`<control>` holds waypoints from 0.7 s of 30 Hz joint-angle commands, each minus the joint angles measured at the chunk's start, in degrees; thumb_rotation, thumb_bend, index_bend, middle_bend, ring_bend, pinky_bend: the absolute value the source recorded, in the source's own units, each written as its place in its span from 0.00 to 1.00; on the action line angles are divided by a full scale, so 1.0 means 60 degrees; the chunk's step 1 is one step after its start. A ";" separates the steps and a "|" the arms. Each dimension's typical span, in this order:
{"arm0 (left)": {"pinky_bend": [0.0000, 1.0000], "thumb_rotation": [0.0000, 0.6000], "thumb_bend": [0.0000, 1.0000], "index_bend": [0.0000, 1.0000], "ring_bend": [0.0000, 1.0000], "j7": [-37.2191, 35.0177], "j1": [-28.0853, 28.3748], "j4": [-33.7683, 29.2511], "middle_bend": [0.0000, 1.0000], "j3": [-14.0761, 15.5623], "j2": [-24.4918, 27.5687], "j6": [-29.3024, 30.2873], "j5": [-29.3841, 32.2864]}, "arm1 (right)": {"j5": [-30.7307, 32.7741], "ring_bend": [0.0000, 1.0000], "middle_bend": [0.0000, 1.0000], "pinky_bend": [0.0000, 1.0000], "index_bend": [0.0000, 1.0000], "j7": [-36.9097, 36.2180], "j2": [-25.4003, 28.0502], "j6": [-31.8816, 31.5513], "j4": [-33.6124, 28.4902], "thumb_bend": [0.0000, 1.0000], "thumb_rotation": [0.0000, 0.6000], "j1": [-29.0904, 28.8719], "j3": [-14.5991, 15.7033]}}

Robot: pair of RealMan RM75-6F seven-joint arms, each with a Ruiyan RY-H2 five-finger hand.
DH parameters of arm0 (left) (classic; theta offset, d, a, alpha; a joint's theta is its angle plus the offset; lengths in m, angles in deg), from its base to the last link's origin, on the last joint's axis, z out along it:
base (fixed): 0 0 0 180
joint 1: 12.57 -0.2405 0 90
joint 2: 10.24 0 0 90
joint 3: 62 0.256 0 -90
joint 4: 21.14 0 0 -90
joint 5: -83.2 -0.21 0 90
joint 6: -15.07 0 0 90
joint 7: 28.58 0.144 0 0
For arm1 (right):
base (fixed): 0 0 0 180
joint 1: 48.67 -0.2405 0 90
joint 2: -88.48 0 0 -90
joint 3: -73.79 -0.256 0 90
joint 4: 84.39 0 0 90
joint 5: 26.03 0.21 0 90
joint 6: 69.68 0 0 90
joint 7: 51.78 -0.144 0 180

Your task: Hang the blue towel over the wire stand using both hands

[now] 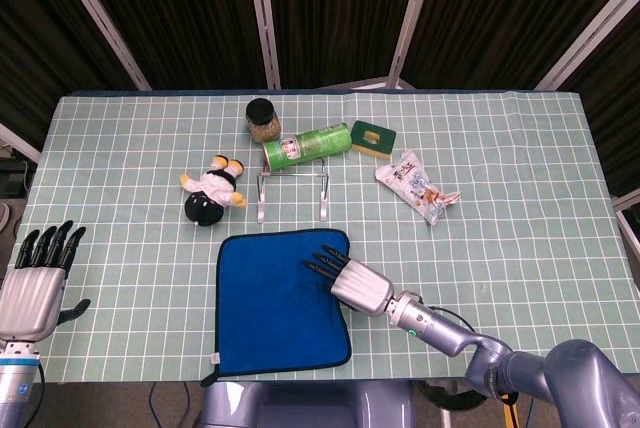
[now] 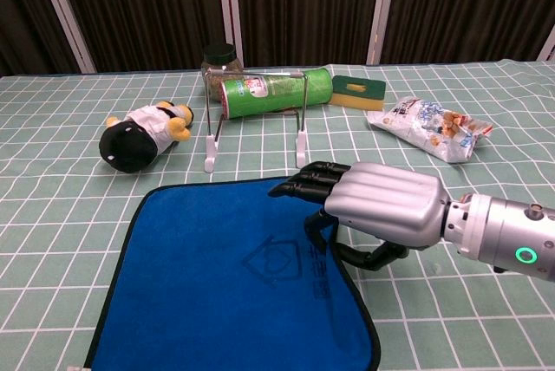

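Note:
The blue towel (image 1: pixel 265 303) (image 2: pixel 208 280) lies flat on the table's near middle. My right hand (image 1: pixel 355 283) (image 2: pixel 381 205) sits on the towel's right edge. One finger bends down onto the cloth, the thumb curls in against the edge from below, and together they pinch it; the other fingers stretch forward. The wire stand (image 1: pixel 291 195) (image 2: pixel 257 120) stands upright just beyond the towel's far edge, with nothing on it. My left hand (image 1: pixel 35 283) hovers at the table's front left corner, fingers apart and holding nothing, far from the towel. The chest view does not show it.
Left of the stand lies a plush toy (image 1: pixel 211 194) (image 2: pixel 139 135). Behind the stand are a green canister (image 1: pixel 307 145) (image 2: pixel 273 92) on its side, a dark-lidded jar (image 1: pixel 262 118) and a green sponge (image 1: pixel 372 137). A snack bag (image 1: pixel 417 188) (image 2: pixel 429 128) lies to the right.

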 commanded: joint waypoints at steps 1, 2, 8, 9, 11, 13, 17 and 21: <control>0.00 1.00 0.00 0.00 0.00 0.0004 0.0006 0.0014 0.00 0.0002 -0.0007 -0.0008 0.0012 | -0.0009 0.00 0.01 0.00 0.65 -0.0072 -0.0030 -0.0053 0.0063 0.50 1.00 0.0011 0.0032; 0.00 1.00 0.00 0.00 0.00 0.0018 0.0018 0.0028 0.00 0.0002 -0.0017 -0.0028 0.0027 | -0.0004 0.00 0.01 0.00 0.65 -0.0130 -0.0052 -0.0087 0.0103 0.50 1.00 0.0024 0.0042; 0.00 1.00 0.00 0.00 0.00 0.0000 0.0248 0.0315 0.00 -0.0015 -0.0174 -0.0263 -0.0181 | 0.0013 0.00 0.02 0.00 0.63 -0.0322 -0.0082 -0.0186 0.0152 0.52 1.00 0.0034 0.0061; 0.00 1.00 0.00 0.00 0.00 -0.0093 0.0358 0.0465 0.00 -0.0011 -0.0234 -0.0387 -0.0321 | 0.0022 0.00 0.02 0.00 0.63 -0.0343 -0.0073 -0.0187 0.0127 0.52 1.00 0.0034 0.0062; 0.00 1.00 0.00 0.01 0.00 -0.0358 0.0609 0.0809 0.00 -0.0009 -0.0373 -0.0665 -0.0628 | 0.0035 0.00 0.02 0.00 0.63 -0.0356 -0.0042 -0.0194 0.0066 0.52 1.00 0.0032 0.0061; 0.00 1.00 0.00 0.10 0.00 -0.0992 0.1188 0.1526 0.00 0.0010 -0.0688 -0.1287 -0.1291 | 0.0066 0.00 0.02 0.00 0.63 -0.0383 0.0026 -0.0203 -0.0083 0.52 1.00 0.0027 0.0043; 0.00 1.00 0.03 0.26 0.00 -0.2451 0.2255 0.3001 0.00 0.0193 -0.1300 -0.2235 -0.2543 | 0.0172 0.00 0.02 0.00 0.63 -0.0397 0.0172 -0.0172 -0.0403 0.52 1.00 0.0024 -0.0016; 0.00 1.00 0.14 0.32 0.00 -0.3185 0.2845 0.3812 0.00 0.0389 -0.1726 -0.2699 -0.3134 | 0.0272 0.00 0.02 0.00 0.64 -0.0369 0.0263 -0.0100 -0.0591 0.52 1.00 0.0015 -0.0070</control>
